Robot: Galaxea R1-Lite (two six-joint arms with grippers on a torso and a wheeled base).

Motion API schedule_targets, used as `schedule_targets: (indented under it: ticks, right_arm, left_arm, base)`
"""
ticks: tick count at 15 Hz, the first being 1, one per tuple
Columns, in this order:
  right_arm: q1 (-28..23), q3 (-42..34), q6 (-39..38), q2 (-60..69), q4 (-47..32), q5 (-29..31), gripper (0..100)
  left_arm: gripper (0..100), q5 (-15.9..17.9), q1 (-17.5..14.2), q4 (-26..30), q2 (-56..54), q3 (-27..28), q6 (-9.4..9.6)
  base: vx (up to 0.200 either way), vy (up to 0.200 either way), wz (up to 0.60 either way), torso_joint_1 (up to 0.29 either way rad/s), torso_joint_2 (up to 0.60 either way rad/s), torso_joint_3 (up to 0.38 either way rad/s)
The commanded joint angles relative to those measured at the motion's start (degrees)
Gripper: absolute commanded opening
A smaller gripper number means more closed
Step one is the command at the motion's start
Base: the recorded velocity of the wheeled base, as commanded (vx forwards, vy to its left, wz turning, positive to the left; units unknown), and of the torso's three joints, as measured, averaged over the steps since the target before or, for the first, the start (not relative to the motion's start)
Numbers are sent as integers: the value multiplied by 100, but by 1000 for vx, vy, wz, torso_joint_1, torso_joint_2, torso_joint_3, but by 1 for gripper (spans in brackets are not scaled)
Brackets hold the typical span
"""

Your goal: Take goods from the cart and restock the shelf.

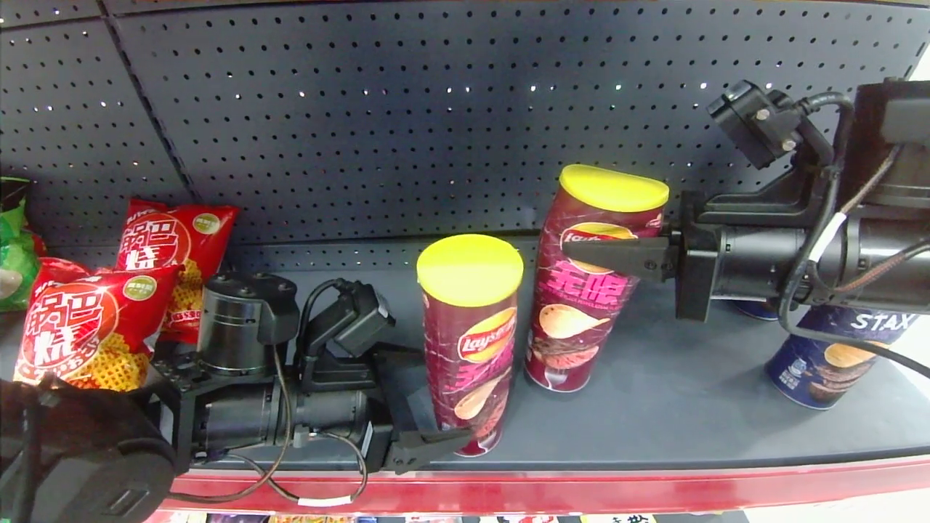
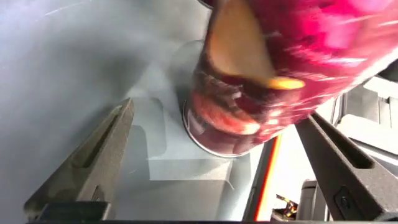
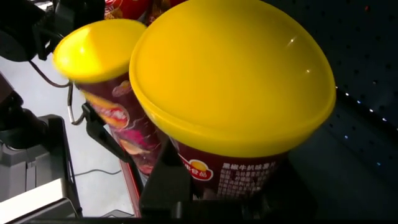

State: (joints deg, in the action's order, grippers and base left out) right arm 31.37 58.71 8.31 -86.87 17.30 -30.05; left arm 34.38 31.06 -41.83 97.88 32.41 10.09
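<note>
While the right gripper (image 1: pixel 607 243) reaches in from the right side of the shelf (image 1: pixel 690 407), its fingers (image 1: pixel 617 256) are clamped on the upper part of a maroon chip can with a yellow lid, the tilted can (image 1: pixel 581 305). That can leans with its top toward the robot's right and its foot resting on the grey shelf deck, about midway back toward the pegboard (image 1: pixel 363 109). Just beside it, on the robot's left and nearer the red front edge, a second maroon can with a yellow lid, the front can (image 1: pixel 468 341), stands upright; whether the two cans touch cannot be told. Low at the shelf's front edge, the left gripper (image 1: pixel 443 410) has its fingers (image 2: pixel 93 162) spread apart on either side of the front can's base, one finger clearly away from the can wall. Red snack bags (image 1: pixel 94 327) lean at the left end of the shelf, with a green bag (image 1: pixel 14 247) beyond them at the edge. Blue cans (image 1: pixel 828 356) stand at the right end, under the right arm.
</note>
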Motion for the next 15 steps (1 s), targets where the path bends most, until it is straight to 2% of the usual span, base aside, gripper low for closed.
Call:
schedule_targets:
  ticks: [1,6,9,15]
  right_arm:
    - [10,0,4,3,2,-1,0]
    - [19,-17,4,39,2,-1,0]
    - [36,-17,4,39,2,-1,0]
    - [45,-79,12,3,2,-1,0]
  left_arm:
    - [100,-10,-83,-10,-50,-7,1]
    - [100,-45,-399,-10,-102,-7,10]
    - [100,-54,-399,-10,-243,-69,10]
    - [100,-63,-355,17,-1148,-833,10]
  base:
    - [0,0,0,0,0,0]
    - [0,0,0,0,0,0]
    - [0,0,0,0,0,0]
    - [0,0,0,0,0,0]
